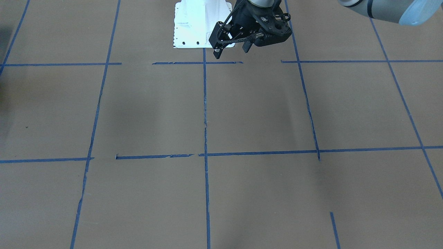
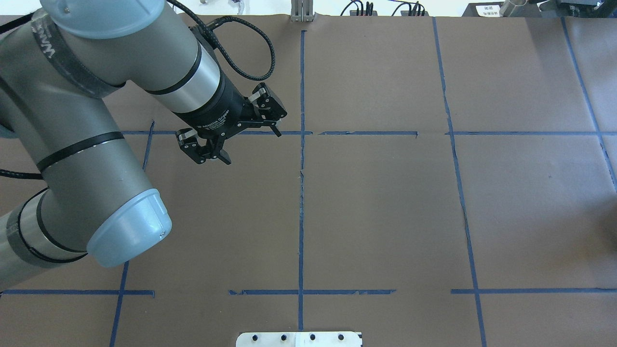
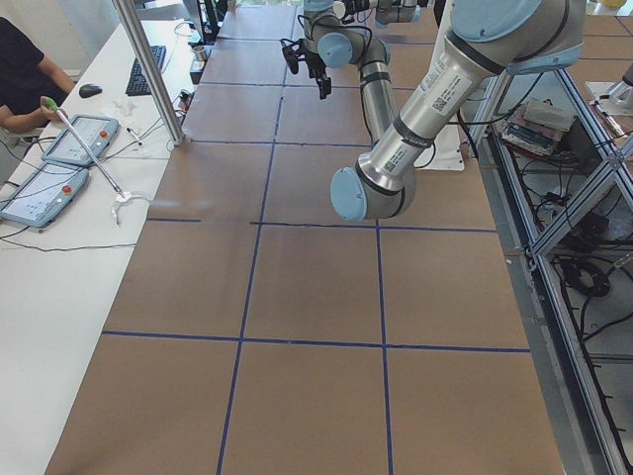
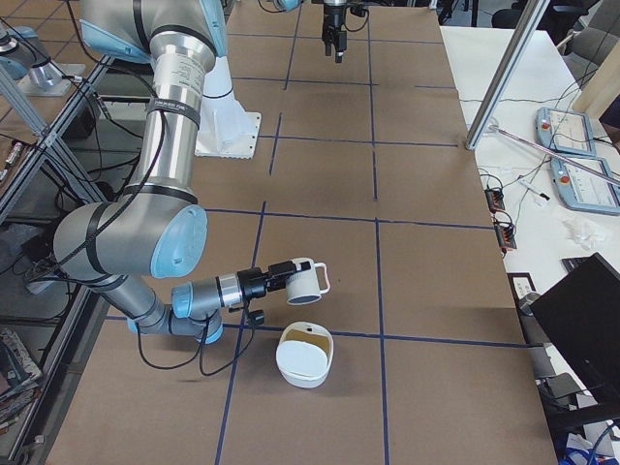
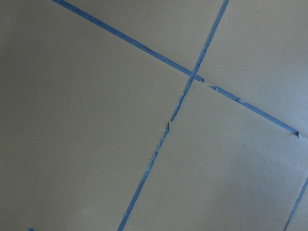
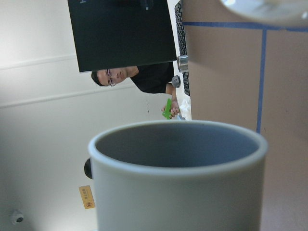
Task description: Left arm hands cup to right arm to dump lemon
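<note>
My right arm (image 4: 165,242) reaches over the table in the exterior right view. My right gripper (image 4: 283,279) is shut on the white cup (image 4: 304,281) and holds it on its side well above the table, handle out. The right wrist view shows the cup (image 6: 178,178) close up, with an empty grey inside. Just beside its mouth sits a white bowl (image 4: 304,360) with a dull yellowish patch inside, probably the lemon (image 4: 310,337). My left gripper (image 2: 250,144) is open and empty above bare table, far from the cup. It also shows in the front-facing view (image 1: 231,52).
The brown table bears a blue tape grid (image 2: 301,193). The white base plate (image 1: 197,24) sits at the robot's side. An operator (image 3: 20,69) with tablets (image 3: 74,143) sits along one table edge. A black monitor (image 4: 591,320) stands near the cup's end.
</note>
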Controlling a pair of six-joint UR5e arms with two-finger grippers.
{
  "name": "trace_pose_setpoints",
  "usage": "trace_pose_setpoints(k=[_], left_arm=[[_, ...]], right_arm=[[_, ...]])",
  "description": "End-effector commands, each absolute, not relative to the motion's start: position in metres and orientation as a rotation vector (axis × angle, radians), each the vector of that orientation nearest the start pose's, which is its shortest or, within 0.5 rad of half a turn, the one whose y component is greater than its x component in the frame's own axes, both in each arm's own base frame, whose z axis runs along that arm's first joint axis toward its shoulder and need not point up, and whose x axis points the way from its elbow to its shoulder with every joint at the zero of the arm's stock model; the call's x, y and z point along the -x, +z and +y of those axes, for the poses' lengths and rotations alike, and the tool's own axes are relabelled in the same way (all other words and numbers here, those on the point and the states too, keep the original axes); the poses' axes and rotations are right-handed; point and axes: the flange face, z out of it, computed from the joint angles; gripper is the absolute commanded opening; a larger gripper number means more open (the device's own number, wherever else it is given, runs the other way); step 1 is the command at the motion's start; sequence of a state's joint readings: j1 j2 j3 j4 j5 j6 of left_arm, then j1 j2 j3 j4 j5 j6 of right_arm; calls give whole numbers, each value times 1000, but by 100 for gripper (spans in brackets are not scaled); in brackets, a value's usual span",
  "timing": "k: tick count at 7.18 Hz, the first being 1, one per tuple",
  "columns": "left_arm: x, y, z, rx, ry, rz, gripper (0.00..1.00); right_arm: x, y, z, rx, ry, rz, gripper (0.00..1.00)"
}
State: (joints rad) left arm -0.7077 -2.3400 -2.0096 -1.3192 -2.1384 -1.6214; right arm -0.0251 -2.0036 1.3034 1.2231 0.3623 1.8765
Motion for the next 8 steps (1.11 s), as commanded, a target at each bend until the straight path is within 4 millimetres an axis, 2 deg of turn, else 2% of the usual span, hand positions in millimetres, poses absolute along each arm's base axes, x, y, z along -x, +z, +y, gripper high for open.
trace_pose_setpoints(k=[1,3,4,5,6,8], left_arm=[[-375,73,-426,200,-417,1046,100],[-376,78,-426,204,-420,1038,100],[-376,81,-427,205,-424,1033,100],[-376,83,-427,207,-423,1031,100],[-376,84,-427,206,-425,1029,100],[-377,84,-427,205,-423,1029,100]], right_arm=[[214,585,-221,-732,1158,-1716,10],[334,505,-234,-947,1004,-1499,10],[386,460,-257,-1038,920,-1381,10],[435,396,-291,-1114,854,-1269,11],[456,372,-307,-1151,794,-1152,14],[494,314,-351,-1142,652,-971,17]])
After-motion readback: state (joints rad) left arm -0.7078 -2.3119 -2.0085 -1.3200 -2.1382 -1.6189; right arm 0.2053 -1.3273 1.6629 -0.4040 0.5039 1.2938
